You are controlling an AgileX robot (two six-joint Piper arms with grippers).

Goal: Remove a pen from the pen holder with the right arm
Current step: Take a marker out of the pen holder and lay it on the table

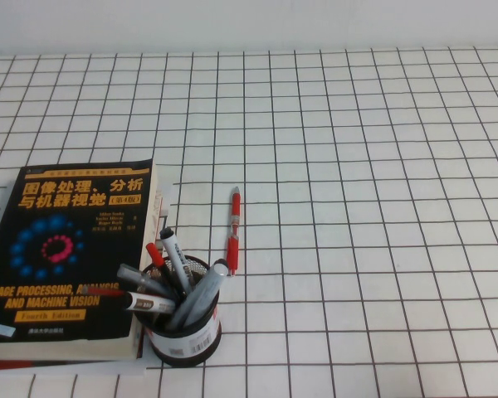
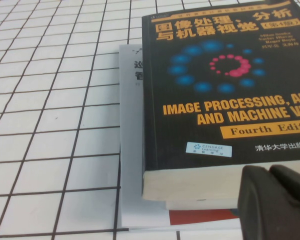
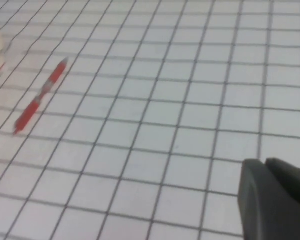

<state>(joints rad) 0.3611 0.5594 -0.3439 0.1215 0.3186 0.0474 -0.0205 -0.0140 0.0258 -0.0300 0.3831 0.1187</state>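
Near book (image 2: 215, 75), half-seen left gripper (image 2: 268, 172) is closed; right gripper (image 3: 264, 165), apart from pen (image 3: 40, 96), likewise.

Study space: textbooks (image 1: 66, 257), pen holder (image 1: 184, 338)

The book (image 1: 66, 249) has a glossy black paper cover. The pen (image 1: 232, 232) is smooth red plastic. The holder (image 1: 185, 351) may be black metal mesh, though that is hard to tell. The table (image 1: 357, 166) is matt.
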